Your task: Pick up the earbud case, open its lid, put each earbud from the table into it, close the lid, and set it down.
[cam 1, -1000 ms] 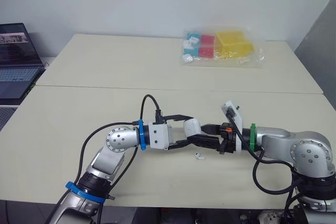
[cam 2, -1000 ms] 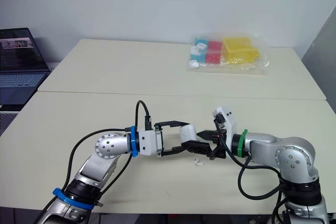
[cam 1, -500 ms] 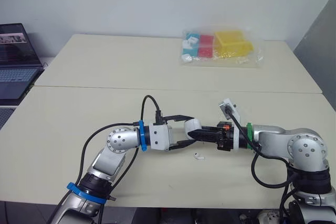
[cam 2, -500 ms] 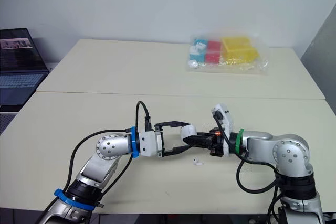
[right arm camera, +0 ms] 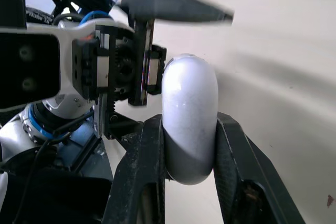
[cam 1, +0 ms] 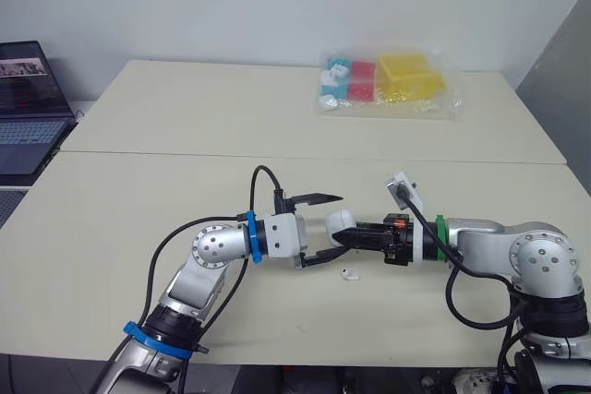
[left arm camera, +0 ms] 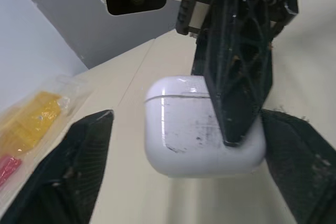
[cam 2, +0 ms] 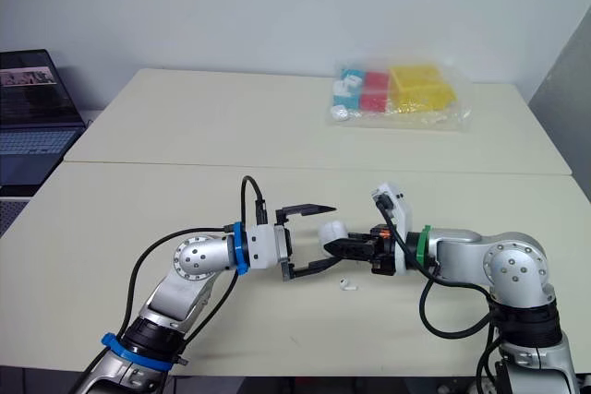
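Left gripper [cam 1: 331, 227] spread wide, straddling the earbud case [cam 1: 338, 220] without touching it. Case held clear of the table [cam 1: 166, 182], lid closed. Probably light, hard and slick; take across the broad faces, below the lid seam. White, glossy, rounded, faintly scuffed. Single earbud [cam 1: 349, 274] on the table just under the case. Right gripper [cam 1: 347, 236] clamped on the case.

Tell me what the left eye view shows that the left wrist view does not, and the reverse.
Left eye view adds: one earbud on the table near the hands, and a laptop at the robot's left. Left wrist view adds: the shut lid seam on the earbud case. Both: the right hand clamped on the case, the open left hand with a finger on each side, and the plastic bag.
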Available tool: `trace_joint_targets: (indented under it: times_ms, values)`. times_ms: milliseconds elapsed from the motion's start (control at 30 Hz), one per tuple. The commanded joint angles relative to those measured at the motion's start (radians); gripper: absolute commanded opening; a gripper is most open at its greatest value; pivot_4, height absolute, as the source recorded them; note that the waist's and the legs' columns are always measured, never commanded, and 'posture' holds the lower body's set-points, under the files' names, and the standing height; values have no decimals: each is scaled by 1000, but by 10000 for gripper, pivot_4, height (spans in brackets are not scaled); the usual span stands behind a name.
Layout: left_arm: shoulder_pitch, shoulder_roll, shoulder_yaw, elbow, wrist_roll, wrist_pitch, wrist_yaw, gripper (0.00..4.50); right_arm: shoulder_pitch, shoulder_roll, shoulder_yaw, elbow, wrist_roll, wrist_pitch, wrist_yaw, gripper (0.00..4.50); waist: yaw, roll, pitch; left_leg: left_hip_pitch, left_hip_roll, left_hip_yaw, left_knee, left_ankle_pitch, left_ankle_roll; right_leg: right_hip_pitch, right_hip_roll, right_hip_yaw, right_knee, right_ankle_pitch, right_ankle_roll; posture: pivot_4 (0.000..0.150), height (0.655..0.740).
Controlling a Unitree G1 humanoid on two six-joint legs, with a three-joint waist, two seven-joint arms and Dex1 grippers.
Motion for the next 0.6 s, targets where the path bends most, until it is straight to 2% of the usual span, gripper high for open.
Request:
trace_joint_targets:
  times_ms: [33, 100, 167, 267, 333, 400, 467, 600]
  values:
    - [-18, 100, 16, -70, -72, 292, -67, 45000, -62, -78, 18, -28, -55, -6, 81, 7953, -5, 0, 0, 0, 0, 0, 0, 0, 0, 0, 1, 0, 0, 0, 0, 1500, 7400]
    - [-44, 165, 27, -111, -123, 495, -94, 45000, -105, -167, 73, -50, -147, -31, 168, 7953, -11, 1, 0, 0, 0, 0, 0, 0, 0, -1, 1, 0, 1, 0, 0, 1500, 7400]
    - [-65, 191, 31, -150, -152, 610, -94, 45000, -130, -235, 124, -65, -231, -69, 244, 7952, -11, 1, 0, -3, 0, -2, 0, 0, 0, -3, 2, -1, 1, 0, 0, 1500, 7400]
    - [-108, 236, 37, -257, -218, 815, -93, 45000, -245, -450, 358, -136, -554, -277, 480, 7953, -12, 3, 2, -11, 0, -3, 1, 0, 0, -10, 2, -1, 0, 0, 0, 1500, 7400]
    - [-134, 203, 37, -297, -232, 902, -31, 45000, -298, -523, 473, -142, -726, -413, 589, 7952, -13, 4, 2, -14, 0, -2, 2, 0, 0, -13, 2, -1, -1, 0, 0, 1500, 7400]
    - [-163, 156, 22, -315, -211, 928, 33, 45000, -331, -551, 553, -125, -867, -519, 663, 7952, -13, 4, 2, -14, 0, -2, 2, -1, 1, -12, 3, -1, -4, 0, 0, 1500, 7400]
    - [-179, 129, 16, -324, -202, 945, 65, 45000, -339, -549, 578, -106, -943, -574, 714, 7952, -13, 3, 2, -15, 1, -3, 2, -1, 1, -11, 4, -2, -6, 0, 0, 1500, 7400]
    - [-209, 99, -56, -309, -129, 871, 79, 45000, -346, -479, 554, -102, -944, -556, 762, 7952, -11, 3, 2, -15, 1, -2, 2, -1, 1, -11, 4, 0, -7, 0, 0, 1500, 7400]
